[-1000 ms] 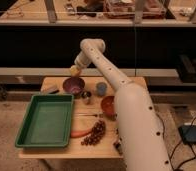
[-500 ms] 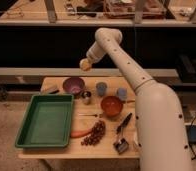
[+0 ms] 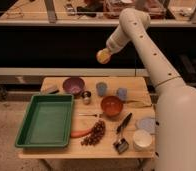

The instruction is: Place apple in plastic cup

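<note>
the apple (image 3: 102, 57) is clamped between the closed-in fingers of the gripper (image 3: 104, 54) and is now carried higher and further across than a moment ago, so the plastic cup (image 3: 101, 89) is found almost straight below the gripper, well apart, and only lowering and release are judged left.

High above the bench (image 3: 138, 85), the end effector (image 3: 105, 54) is gripping the apple (image 3: 103, 57), its outline blurring into the fruit; the arm (image 3: 147, 46) is hiding the bench's right edge.

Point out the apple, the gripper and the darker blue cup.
apple (image 3: 102, 57): camera view, its front, held in the air
gripper (image 3: 105, 53): camera view, tip, shut on the apple
darker blue cup (image 3: 101, 89): camera view, side wall
</note>
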Tool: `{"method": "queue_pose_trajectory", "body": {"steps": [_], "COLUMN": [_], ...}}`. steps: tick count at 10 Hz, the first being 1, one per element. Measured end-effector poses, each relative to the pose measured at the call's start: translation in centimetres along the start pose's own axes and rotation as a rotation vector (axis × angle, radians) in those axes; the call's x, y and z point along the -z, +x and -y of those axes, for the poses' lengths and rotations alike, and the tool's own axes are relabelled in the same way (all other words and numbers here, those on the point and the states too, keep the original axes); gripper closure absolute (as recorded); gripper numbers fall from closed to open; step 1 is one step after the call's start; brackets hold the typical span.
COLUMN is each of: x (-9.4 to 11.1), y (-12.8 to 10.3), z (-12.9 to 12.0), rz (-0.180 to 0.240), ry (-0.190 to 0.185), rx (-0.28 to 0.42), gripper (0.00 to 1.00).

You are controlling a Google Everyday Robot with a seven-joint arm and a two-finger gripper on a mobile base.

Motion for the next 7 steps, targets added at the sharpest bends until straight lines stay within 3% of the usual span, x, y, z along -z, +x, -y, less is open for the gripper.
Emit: {"method": "queue_pose_trajectory", "body": {"steps": [2, 7], "x": [-0.4, -7.5], "y": [-1.7, -8.0], "z": [0.6, 4.0], "rz": [0.029, 0.097], "ry": [0.011, 0.047], "rx": [-0.023, -0.076], "gripper": [0.65, 0.65]}}
